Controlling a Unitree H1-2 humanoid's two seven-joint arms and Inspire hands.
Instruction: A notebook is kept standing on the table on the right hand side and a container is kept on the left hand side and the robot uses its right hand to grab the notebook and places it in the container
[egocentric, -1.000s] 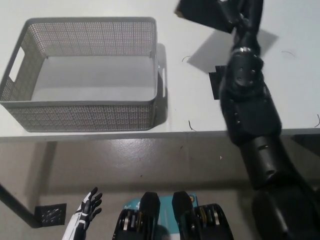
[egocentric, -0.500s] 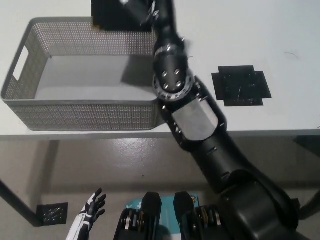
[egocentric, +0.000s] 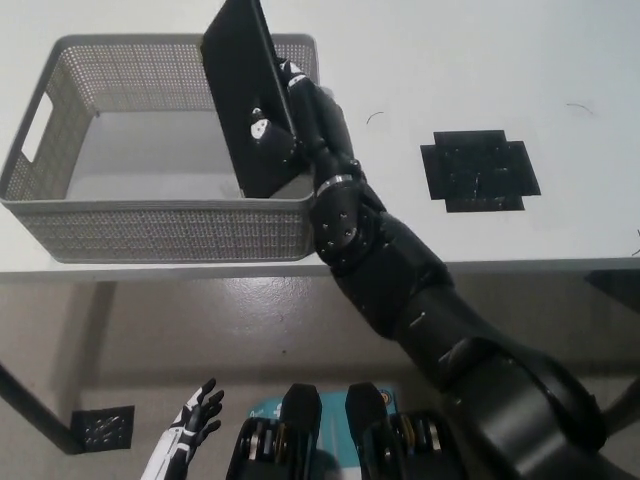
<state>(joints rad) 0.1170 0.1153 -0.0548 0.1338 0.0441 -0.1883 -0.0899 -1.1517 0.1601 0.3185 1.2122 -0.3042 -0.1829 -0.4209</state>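
Observation:
My black right hand is shut on a black notebook, holding it tilted over the right part of the grey mesh container. The notebook's lower edge sits down inside the container near its right wall; whether it touches the floor I cannot tell. The right arm reaches in from the bottom right across the table's front edge. My white left hand rests low at the bottom left, below the table, with its fingers spread and nothing in it.
A black cross-shaped mat lies on the white table to the right of the container. The container has a handle slot on its left wall. A small black square lies on the floor.
The right hand has brought the notebook down and toward me, from above the container's back rim into its right part. The notebook now stands tilted on edge. The left hand has barely shifted.

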